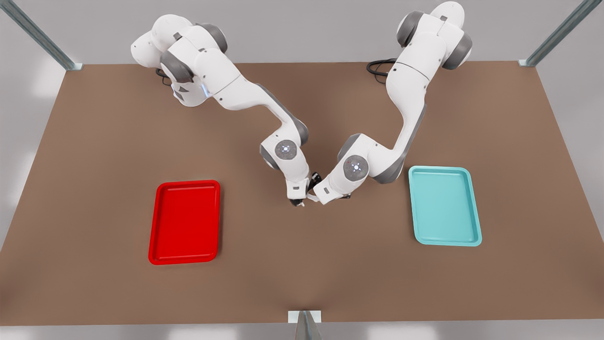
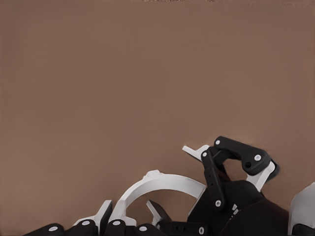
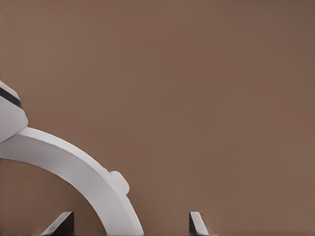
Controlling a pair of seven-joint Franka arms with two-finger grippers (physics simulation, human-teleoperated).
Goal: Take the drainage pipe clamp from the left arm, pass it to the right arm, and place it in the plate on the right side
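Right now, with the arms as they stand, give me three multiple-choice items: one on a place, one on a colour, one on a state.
1. Where do the arms' tips meet, relative to the red tray and the cyan tray?
A. Over the red one
B. Over bare table between them
C. Over the cyan one

2. What colour is the clamp?
A. White
B. Black
C. Red

3. How do the right gripper's fingers stand?
A. Shut on the clamp
B. Open, the clamp between them
C. Shut with nothing in them

Answers:
1 B: the right gripper and left gripper meet midway between the trays.
2 A: it is a white arc in both wrist views.
3 B: the right wrist view shows its fingertips wide apart; the left gripper appears to hold the clamp.
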